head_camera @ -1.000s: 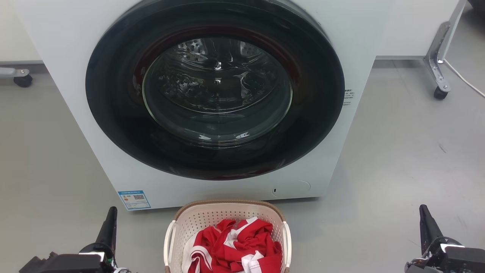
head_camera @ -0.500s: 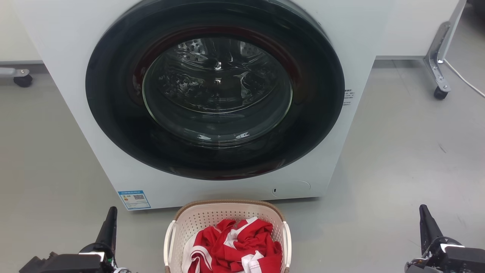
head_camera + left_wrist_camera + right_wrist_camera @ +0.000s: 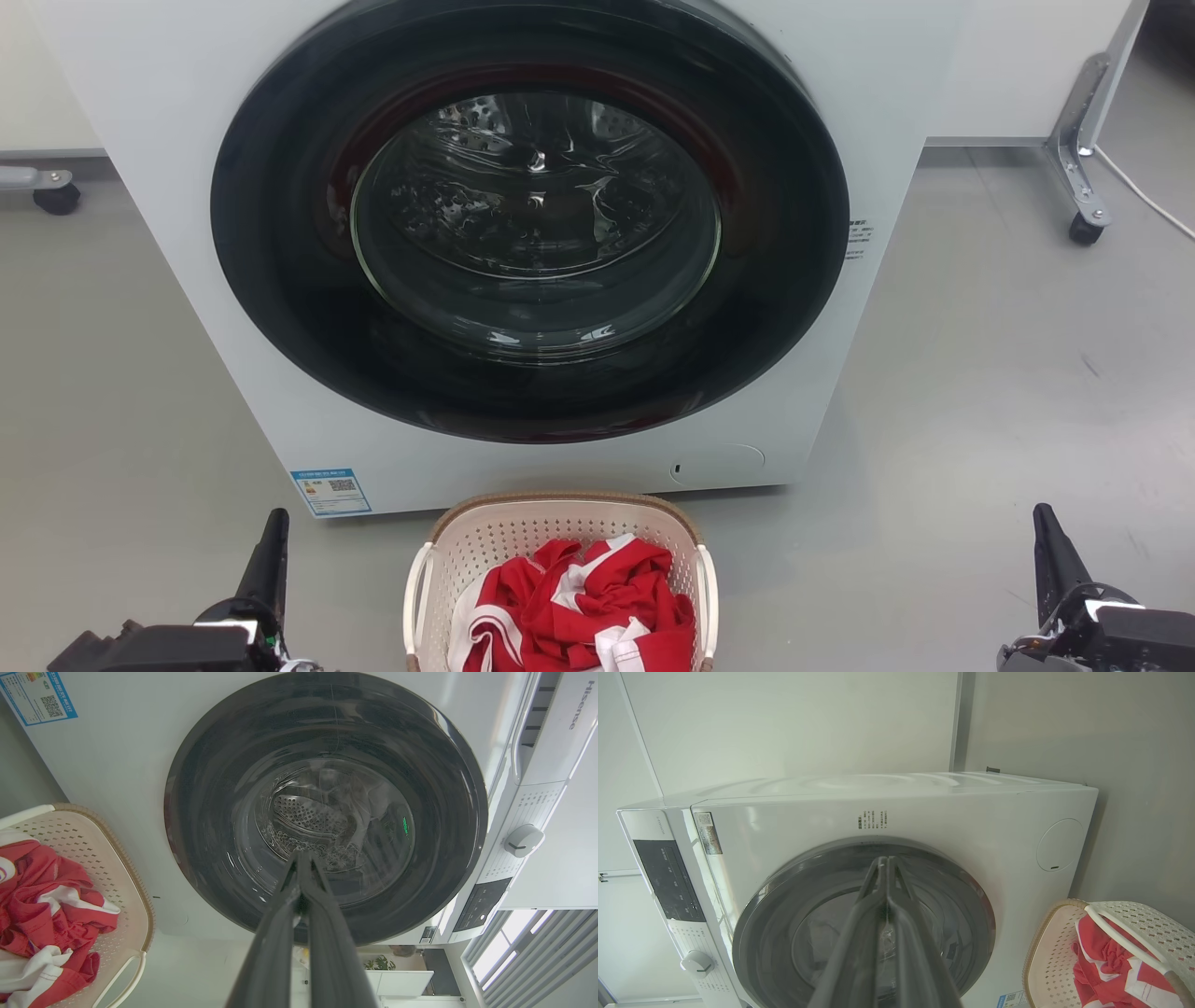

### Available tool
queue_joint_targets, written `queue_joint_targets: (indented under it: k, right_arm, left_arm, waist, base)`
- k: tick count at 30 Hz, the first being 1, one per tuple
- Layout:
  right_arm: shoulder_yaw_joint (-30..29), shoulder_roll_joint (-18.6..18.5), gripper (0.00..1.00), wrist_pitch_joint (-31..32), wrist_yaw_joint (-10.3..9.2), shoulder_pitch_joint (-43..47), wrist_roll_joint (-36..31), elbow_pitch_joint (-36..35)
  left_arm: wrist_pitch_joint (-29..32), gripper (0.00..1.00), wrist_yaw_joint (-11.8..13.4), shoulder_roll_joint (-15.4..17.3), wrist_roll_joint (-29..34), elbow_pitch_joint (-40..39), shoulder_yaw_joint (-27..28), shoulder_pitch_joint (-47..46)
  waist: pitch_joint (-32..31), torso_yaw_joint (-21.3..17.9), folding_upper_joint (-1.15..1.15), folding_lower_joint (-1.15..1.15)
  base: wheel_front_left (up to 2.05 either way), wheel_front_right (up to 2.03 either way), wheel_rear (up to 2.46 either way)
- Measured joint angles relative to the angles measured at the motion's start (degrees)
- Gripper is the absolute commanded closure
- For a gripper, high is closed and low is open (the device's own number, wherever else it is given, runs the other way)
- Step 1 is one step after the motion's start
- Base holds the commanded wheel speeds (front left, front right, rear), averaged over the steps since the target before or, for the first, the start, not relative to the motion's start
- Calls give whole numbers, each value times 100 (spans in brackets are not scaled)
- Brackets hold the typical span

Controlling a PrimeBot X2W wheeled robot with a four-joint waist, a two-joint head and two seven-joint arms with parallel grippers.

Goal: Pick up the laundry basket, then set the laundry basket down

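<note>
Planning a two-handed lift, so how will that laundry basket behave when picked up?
Probably light: the laundry basket is perforated plastic holding a red and white garment. Its thin white handles may flex a little. The loose garment could shift.

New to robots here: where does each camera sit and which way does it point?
Head view: on the head, looking forward and down at the washing machine and laundry basket; left fingers and right fingers at the bottom corners.
Left wrist view: on the left wrist, looking along its closed fingers at the machine's door.
Right wrist view: on the right wrist, looking along its closed fingers at the same door.
Both wrist views share the door and the basket of red clothes.
</note>
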Motion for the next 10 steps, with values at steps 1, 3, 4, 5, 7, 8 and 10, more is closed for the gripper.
queue_joint_targets:
  k: [1,3,4,5,7,8,10]
  right_arm:
    - [0,0,100,0,0,0,0,0]
    - [0,0,100,0,0,0,0,0]
    - [0,0,100,0,0,0,0,0]
    - [0,0,100,0,0,0,0,0]
    - [0,0,100,0,0,0,0,-1]
    - [0,0,100,0,0,0,0,-1]
    - [0,0,100,0,0,0,0,-1]
  left_arm:
    - [0,100,0,0,0,0,0,0]
    - [0,100,0,0,0,0,0,0]
    - [0,100,0,0,0,0,0,0]
    - [0,100,0,0,0,0,0,0]
    - [0,100,0,0,0,0,0,0]
    - [0,100,0,0,0,0,0,0]
    - [0,100,0,0,0,0,0,0]
  waist:
    - [0,0,0,0]
    - [0,0,0,0]
    - [0,0,0,0]
    - [0,0,0,0]
    - [0,0,0,0]
    - [0,0,0,0]
    - [0,0,0,0]
  base:
    - [0,0,0]
    - [0,0,0]
    - [0,0,0]
    - [0,0,0]
    - [0,0,0]
    - [0,0,0]
    - [0,0,0]
